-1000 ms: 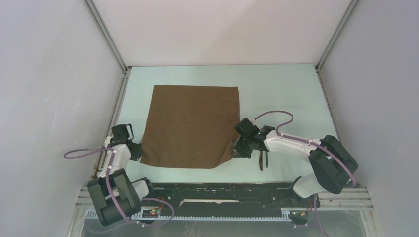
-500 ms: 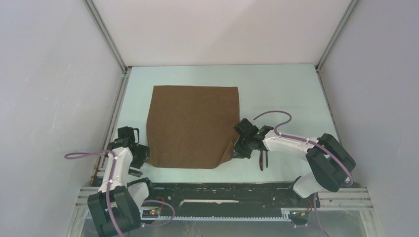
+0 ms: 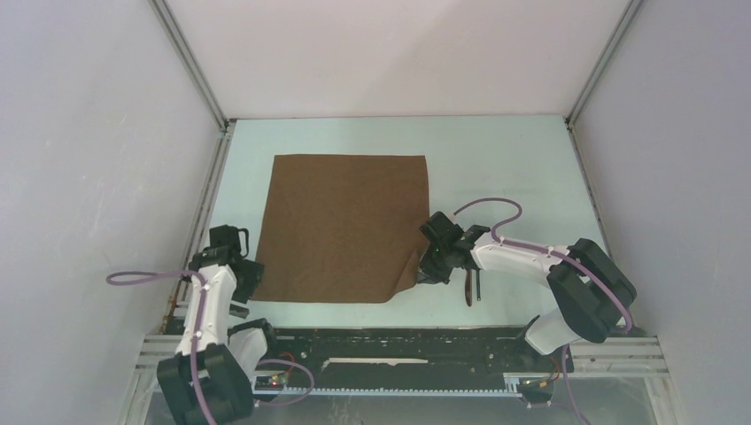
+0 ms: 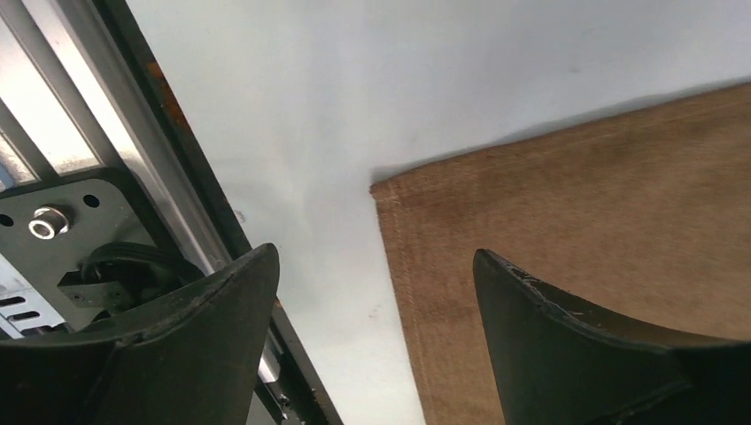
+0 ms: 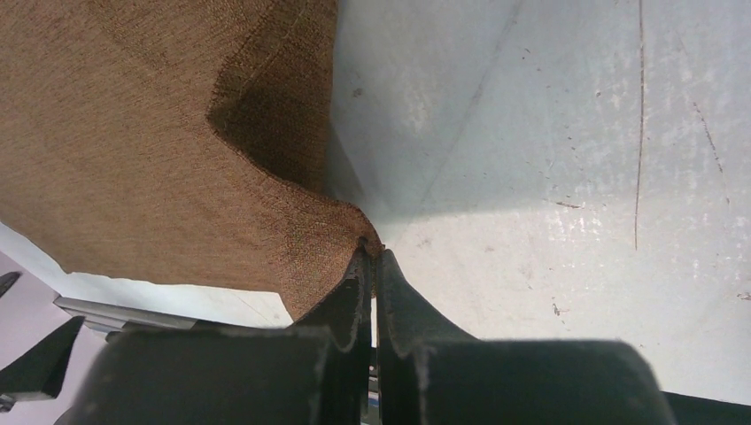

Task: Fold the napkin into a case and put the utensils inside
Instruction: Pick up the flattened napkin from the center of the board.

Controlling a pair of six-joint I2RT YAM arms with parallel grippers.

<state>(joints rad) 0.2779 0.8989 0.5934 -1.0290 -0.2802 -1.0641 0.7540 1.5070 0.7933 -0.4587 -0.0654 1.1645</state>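
No text, label, brand, number or sign can be read in any of the views.

My pale green flat tabletop (image 3: 514, 168) carries a plain brown square cloth napkin (image 3: 341, 226); two slender utensils (image 3: 471, 288) lie at its four o'clock.

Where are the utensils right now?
Top view: the utensils lie on the table right of the napkin, just beside the right pincer pinching its near-right corner.
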